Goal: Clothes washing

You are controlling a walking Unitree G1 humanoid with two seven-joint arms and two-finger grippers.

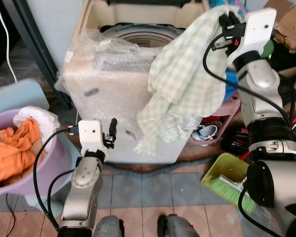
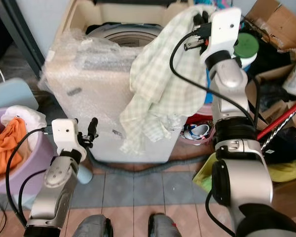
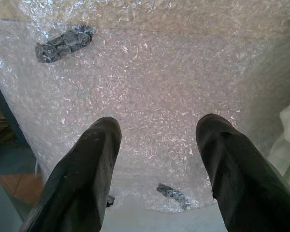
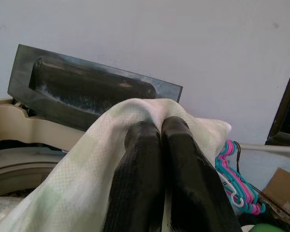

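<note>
Your right gripper (image 1: 226, 20) pinched checked cloth (image 1: 180, 79) tight, fingers closed — held high above washing machine (image 1: 113, 94), right of its open drum (image 1: 143, 35). Cloth hung long down machine's front corner; drum lay left of grip. Left gripper (image 3: 157, 164) spread open, empty, facing machine's bubble-wrapped front.

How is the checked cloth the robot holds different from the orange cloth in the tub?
The pale green checked cloth hangs high from the right gripper, jaws shut on it, draping down the bubble-wrapped washing machine. The orange cloth is plain, crumpled in the lilac plastic tub. Both are fabric.
</note>
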